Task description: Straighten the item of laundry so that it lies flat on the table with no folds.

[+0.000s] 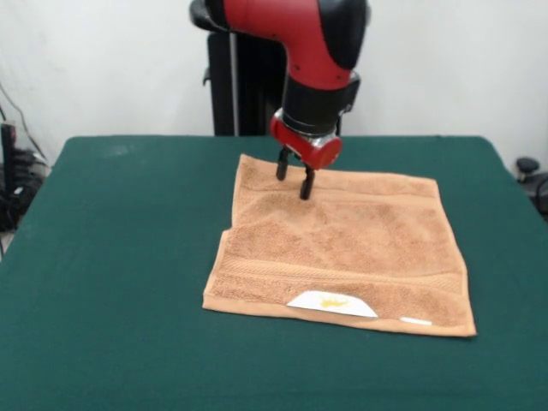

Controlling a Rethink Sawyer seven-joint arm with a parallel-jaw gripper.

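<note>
You had one towel (342, 248) on the green table (111, 282), right of centre, mostly flat; its left edge showed a step about halfway along, like a fold. Two white labels sat on its near edge: one large (332, 302), one small (416, 321). One gripper (294, 177) hung over the towel's far-left part, two fingers parted, grasping nothing.
</note>
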